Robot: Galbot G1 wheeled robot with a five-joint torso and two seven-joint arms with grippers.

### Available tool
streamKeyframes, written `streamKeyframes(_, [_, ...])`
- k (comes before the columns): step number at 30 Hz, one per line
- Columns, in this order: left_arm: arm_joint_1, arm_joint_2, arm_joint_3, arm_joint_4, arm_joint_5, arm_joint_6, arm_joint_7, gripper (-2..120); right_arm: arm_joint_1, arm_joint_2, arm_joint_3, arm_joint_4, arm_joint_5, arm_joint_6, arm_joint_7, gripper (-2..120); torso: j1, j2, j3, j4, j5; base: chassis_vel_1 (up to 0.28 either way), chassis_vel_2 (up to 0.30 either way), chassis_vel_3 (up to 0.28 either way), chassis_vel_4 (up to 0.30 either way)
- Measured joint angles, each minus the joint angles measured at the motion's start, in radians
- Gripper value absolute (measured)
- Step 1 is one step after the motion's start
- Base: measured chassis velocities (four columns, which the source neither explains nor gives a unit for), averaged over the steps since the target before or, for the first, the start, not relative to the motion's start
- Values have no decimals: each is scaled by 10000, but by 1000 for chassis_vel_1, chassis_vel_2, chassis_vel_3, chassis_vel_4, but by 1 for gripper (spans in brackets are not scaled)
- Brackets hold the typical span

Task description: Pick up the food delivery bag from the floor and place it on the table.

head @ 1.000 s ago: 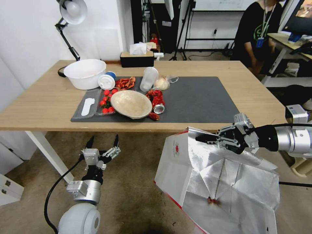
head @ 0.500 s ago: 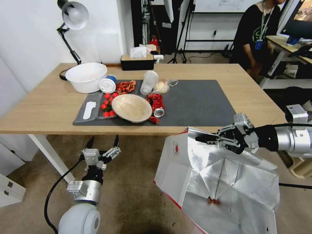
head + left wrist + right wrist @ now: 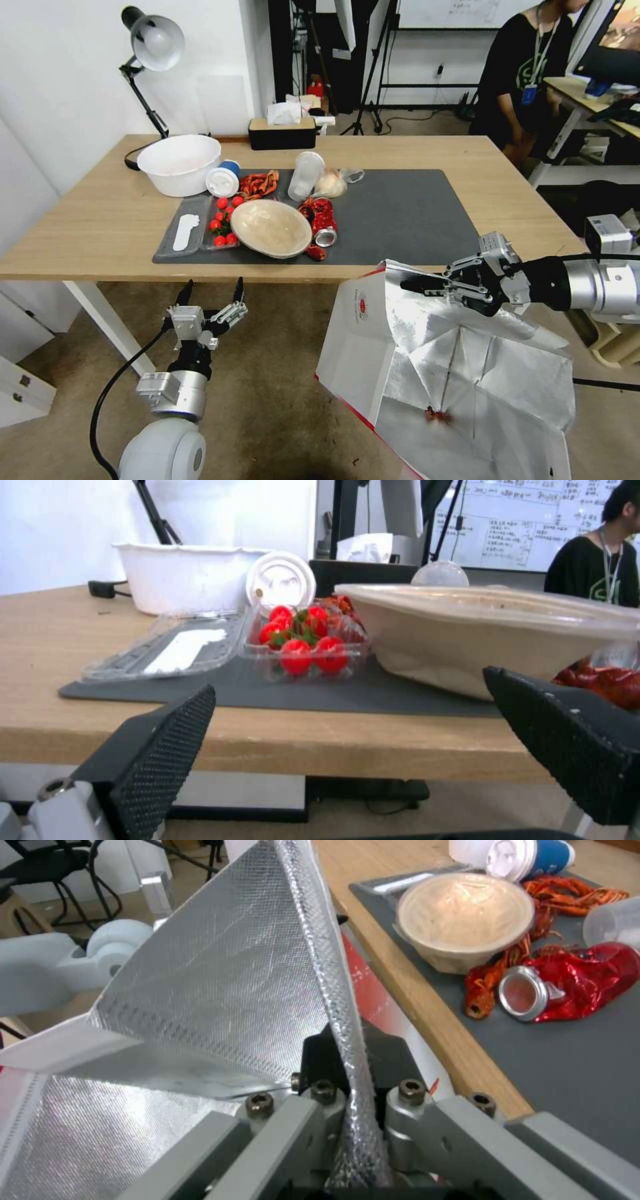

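The food delivery bag, white with a small red logo and a silver foil lining, hangs open and tilted just off the table's front edge, right of centre. My right gripper is shut on its upper rim. In the right wrist view the foil rim of the bag runs between the closed fingers of the right gripper. My left gripper stands open and holds nothing, below the table's front edge at the left. From the left wrist, the left gripper faces the table edge.
The dark grey mat is bare on its right half. Its left half holds a beige bowl, a tomato tray, a crushed red can and cups. A white bowl, lamp and tissue box stand behind.
The whole head view has shifted, so the table now sits a little lower in the picture. Both grippers and the bag hold the same pose.
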Motion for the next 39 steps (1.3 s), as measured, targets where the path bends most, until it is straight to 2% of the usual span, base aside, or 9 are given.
streamKeyframes(9, [19, 10, 113, -3, 117, -14, -230, 100, -4, 32, 5, -3, -12, 9, 0, 0, 201, 464, 261, 0, 0, 0, 0, 0, 0])
streamKeyframes(29, [36, -6, 107, -26, 185, -8, -211, 100, -2, 76, 125, 88, 107, -16, 35, 0, 196, 450, 255, 0, 0, 0, 0, 0, 0])
streamKeyframes(39, [44, -23, 111, 3, 197, -26, -196, 100, 160, 209, 702, 276, 1063, -90, 474, 0, 182, 416, 237, 0, 0, 0, 0, 0, 0])
